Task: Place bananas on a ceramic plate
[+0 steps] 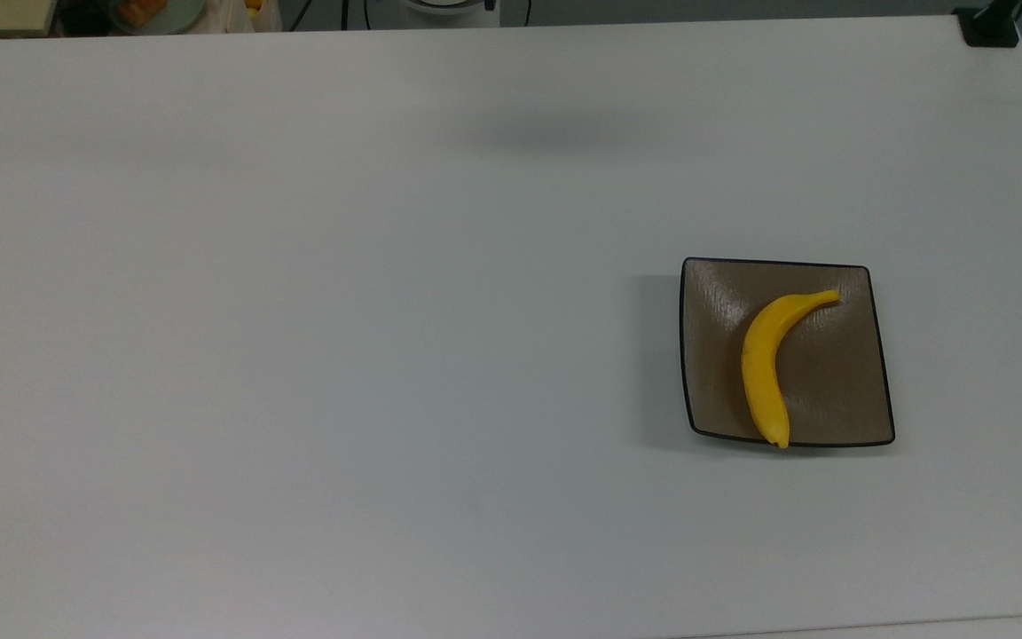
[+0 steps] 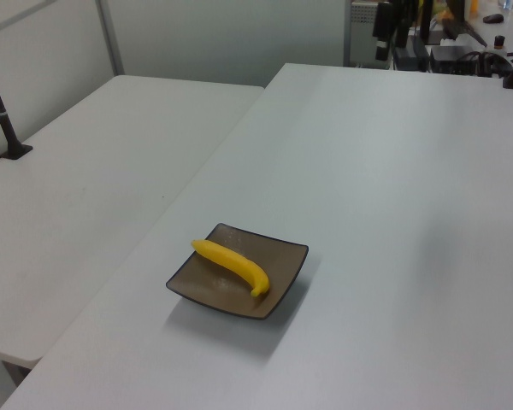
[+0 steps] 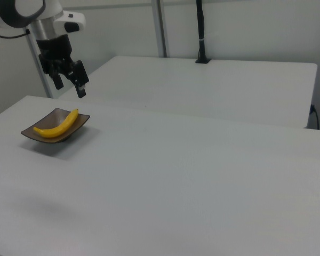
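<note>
A yellow banana lies curved across the square brown ceramic plate on the white table, its lower tip resting on the plate's near rim in the top view. The left view has the banana lying diagonally on the plate. In the right view the banana rests in the plate, and my gripper hangs high in the air, nearer the camera than the plate. It is open, with nothing between its fingers, and touches neither the banana nor the plate.
A faint shadow falls on the table near its far edge in the top view. A black clamp sits at the far right corner. A second white table stands alongside, with a black post on it.
</note>
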Motion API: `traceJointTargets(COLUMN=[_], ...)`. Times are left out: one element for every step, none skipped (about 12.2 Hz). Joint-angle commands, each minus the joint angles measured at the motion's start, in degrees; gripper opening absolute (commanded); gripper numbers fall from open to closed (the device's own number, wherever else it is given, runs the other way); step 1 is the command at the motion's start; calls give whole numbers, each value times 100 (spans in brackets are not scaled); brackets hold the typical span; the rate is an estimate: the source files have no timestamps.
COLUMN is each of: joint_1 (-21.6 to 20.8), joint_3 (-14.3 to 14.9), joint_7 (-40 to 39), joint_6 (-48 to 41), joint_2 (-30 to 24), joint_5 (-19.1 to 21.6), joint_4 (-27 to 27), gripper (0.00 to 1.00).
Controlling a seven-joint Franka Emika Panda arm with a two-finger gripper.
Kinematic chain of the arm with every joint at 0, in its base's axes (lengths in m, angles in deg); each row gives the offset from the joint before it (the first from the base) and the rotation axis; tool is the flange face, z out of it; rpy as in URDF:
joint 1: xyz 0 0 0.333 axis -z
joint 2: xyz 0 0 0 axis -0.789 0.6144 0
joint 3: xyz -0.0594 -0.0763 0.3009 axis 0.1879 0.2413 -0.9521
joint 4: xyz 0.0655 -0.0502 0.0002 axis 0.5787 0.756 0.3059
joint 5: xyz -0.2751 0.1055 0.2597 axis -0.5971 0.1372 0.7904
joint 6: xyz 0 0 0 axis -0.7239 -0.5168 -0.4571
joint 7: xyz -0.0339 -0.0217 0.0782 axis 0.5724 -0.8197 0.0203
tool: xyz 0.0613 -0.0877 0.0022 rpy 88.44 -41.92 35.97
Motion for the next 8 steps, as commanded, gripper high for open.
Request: traceJointTargets(joint_1=[3,-6,-6,-15,-15,-32,-24,-15], joint_3=[-24,-24,-24,-24,-7,-24,-24,-24], joint_7=[-883,-1026,-1019,-967,-957,-949,-983,-975], joint_6=[245,307,308,317,308,299,290,290], joint_2=[-214,-214,-206,-188,-171,-188,-171,-170], joint_5=[-67,-41,-6,-6,-6,-23,-23,-23], joint_4=[558,629,638,639,639,647,639,639], gripper=[100,100,100,100,100,100,100,100])
